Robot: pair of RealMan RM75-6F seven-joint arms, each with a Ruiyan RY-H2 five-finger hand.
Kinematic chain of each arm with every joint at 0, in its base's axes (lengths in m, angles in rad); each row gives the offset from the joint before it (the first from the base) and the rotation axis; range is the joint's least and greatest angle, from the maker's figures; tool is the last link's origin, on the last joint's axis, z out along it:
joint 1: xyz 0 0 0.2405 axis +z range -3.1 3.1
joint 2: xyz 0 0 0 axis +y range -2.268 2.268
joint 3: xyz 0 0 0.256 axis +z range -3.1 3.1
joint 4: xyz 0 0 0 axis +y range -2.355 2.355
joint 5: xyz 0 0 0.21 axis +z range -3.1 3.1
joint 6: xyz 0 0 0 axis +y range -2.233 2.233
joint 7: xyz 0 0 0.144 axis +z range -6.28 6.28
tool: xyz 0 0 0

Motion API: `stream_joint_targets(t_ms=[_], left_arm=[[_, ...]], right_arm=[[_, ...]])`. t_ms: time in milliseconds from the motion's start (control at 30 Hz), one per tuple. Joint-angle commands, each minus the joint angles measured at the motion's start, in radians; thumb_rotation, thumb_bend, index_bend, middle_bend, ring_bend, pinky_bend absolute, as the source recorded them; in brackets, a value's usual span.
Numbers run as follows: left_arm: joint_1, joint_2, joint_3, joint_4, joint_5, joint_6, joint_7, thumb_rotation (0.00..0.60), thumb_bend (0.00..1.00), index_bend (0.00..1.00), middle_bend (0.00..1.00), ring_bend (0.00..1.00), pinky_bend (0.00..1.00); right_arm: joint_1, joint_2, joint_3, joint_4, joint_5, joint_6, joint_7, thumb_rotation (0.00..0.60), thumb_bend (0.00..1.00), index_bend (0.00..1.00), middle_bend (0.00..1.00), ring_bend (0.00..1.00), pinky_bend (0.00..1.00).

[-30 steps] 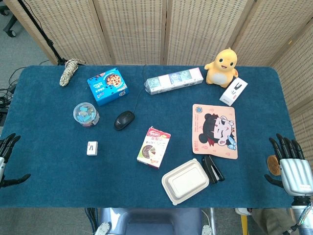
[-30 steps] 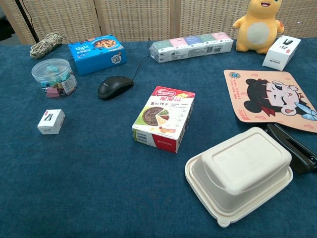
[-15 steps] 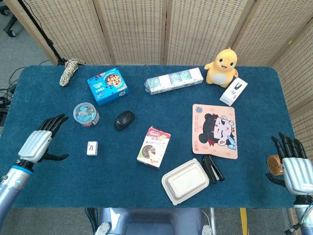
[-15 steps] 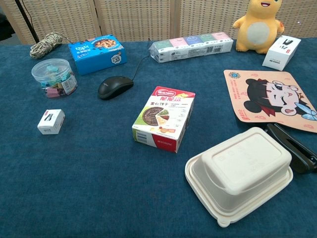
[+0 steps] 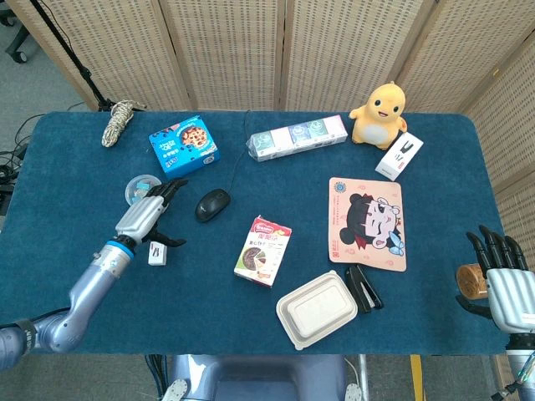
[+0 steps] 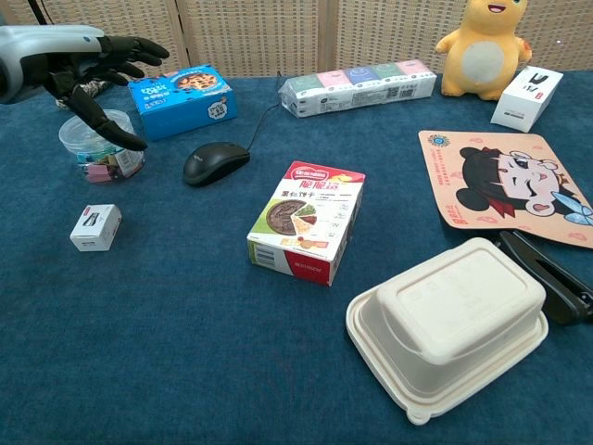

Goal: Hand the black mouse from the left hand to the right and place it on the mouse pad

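On a blue-covered table point(image 5: 84, 167) seen from the head camera, the left hand point(image 5: 144, 215) hovers with fingers spread and nothing in its grasp, just left of the black mouse point(image 5: 212, 204), which lies untouched on the cloth with its cord running toward the back edge. The mouse pad point(image 5: 368, 222), printed with a cartoon girl's face, lies well apart to the right, a black stapler point(image 5: 364, 288) touching its near edge. The right hand point(image 5: 504, 284) waits at the far right table edge, fingers extended and apart, holding nothing. A small white box point(image 5: 157, 253) sits just below the left hand.

From the chest camera, the left hand point(image 6: 79, 65) enters at the upper left, dark fingers splayed above a clear round tub point(image 6: 100, 146) of coloured clips and beside a blue cookie box point(image 6: 182, 99). The mouse point(image 6: 215, 162) rests between that box and a red-and-white snack box point(image 6: 308, 221) bearing Chinese lettering too small to read. A cream clamshell container point(image 6: 449, 324) sits near the mouse pad point(image 6: 505, 185). A yellow plush toy point(image 6: 479, 46) stands at the back. The right hand is out of this view.
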Motion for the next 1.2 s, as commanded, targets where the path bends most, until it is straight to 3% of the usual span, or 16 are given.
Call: stream_joint_targets(t_ms=[33,233,500,1200], left_arm=[[-0.068,-0.055,-0.021,0.038,-0.124,-0.04,0.037,0.6,0.06,0.0,0.0,0.0,0.0],[-0.11,-0.118,-0.022,0.091,-0.224,-0.05,0.039,0.6,0.06,0.0,0.0,0.0,0.0],[-0.14,-0.217,-0.009,0.208,-0.226,-0.045,0.033,0.6,0.06,0.0,0.0,0.0,0.0],[-0.229,-0.415,-0.037,0.5,-0.385,-0.134,0.022,0.6,0.12,0.0,0.0,0.0,0.0]], right_arm=[[0.0,0.003,0.001,0.002,-0.001,-0.001,0.009,0.6,0.0,0.0,0.0,0.0,0.0],[-0.001,0.009,0.003,0.005,0.0,0.0,0.026,0.6,0.0,0.0,0.0,0.0,0.0],[0.001,0.016,0.007,0.01,0.006,-0.003,0.046,0.6,0.0,0.0,0.0,0.0,0.0],[0.016,0.014,0.025,0.031,0.063,-0.042,0.068,0.6,0.0,0.0,0.0,0.0,0.0]])
